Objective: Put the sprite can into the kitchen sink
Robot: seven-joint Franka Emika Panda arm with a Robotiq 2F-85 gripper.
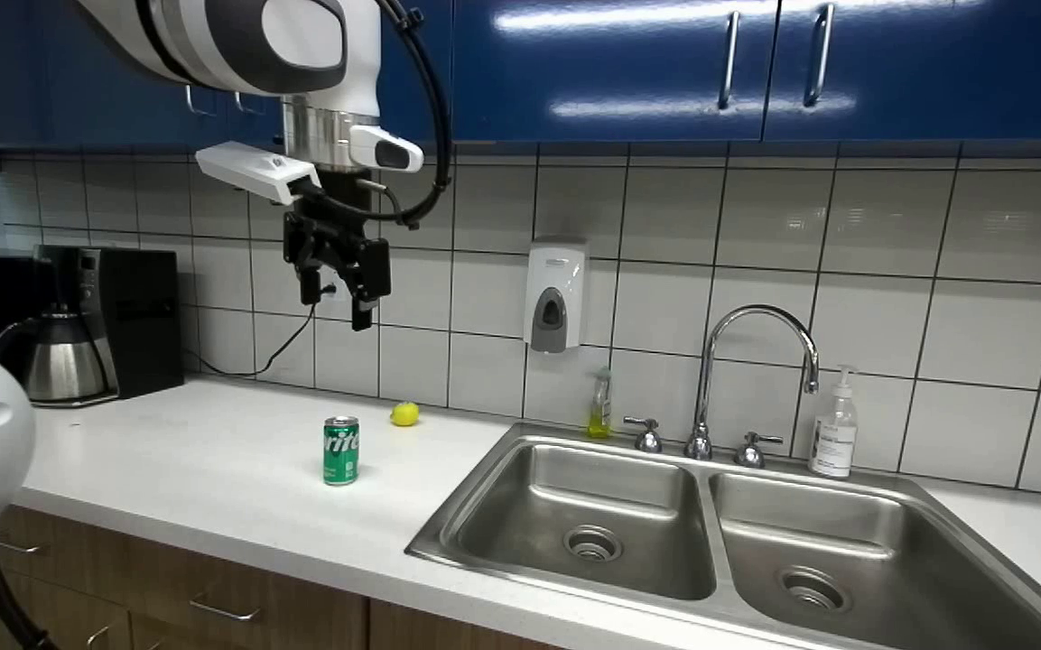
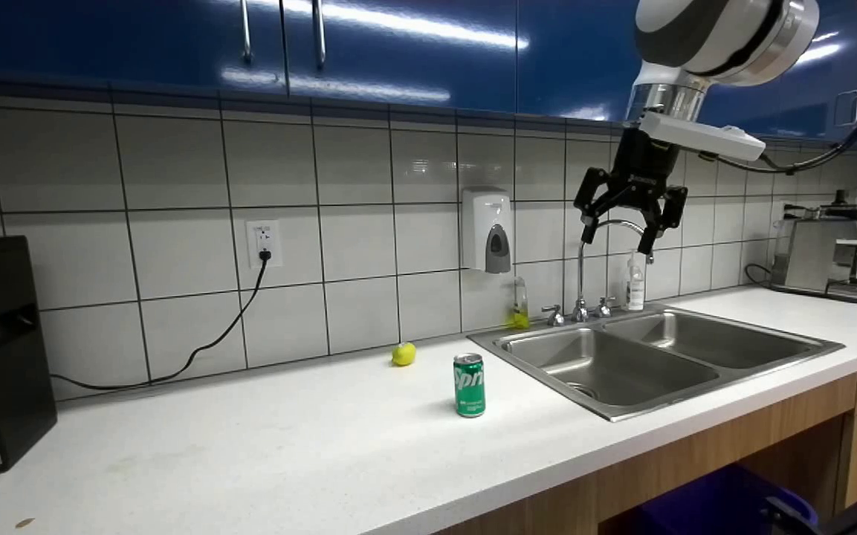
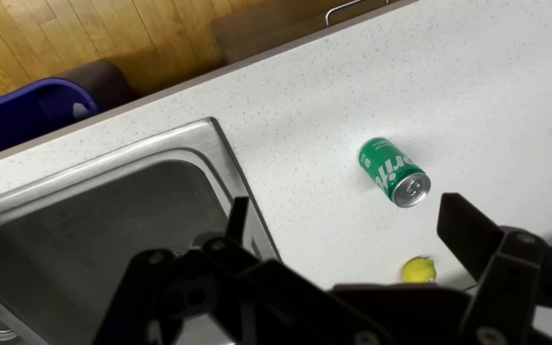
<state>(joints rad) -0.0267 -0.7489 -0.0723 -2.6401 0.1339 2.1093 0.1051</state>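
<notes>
We judge the task to be at its first stage; the can (image 1: pixel 340 450) stands upright on the table (image 1: pixel 213 460), left of centre in the lower half of an exterior view, apart from the sink (image 1: pixel 714 524), which fills the lower right; the gripper (image 2: pixel 616 241), right of centre in the upper half of an exterior view, hangs well above the table with its fingers spread and nothing between them; we record no contact with the can; outstanding, in our judgement, are the descent, the grasp, the lift, the carry to the left basin (image 1: pixel 565 506) and the release.

On materials we note: the can is a short, smooth cylinder, apparently thin metal, printed green with white lettering, its lid silvery in the wrist view; whether it is full we cannot tell; the sink is dull steel, its two basins round-cornered, each with a circular drain (image 1: pixel 592 543); the faucet (image 1: pixel 703 388) is a polished chrome hook; the table is white, finely speckled in the wrist view; the lemon (image 1: pixel 404 414), small, yellow and rounded, lies nearer the wall (image 1: pixel 484 289), which is faced with pale glossy tiles and dark joints; the cupboards (image 1: pixel 610 72) across the top of the frame are glossy blue; the gripper's fingers are dark and blocky, their surface texture too shadowed for us to report.
</notes>
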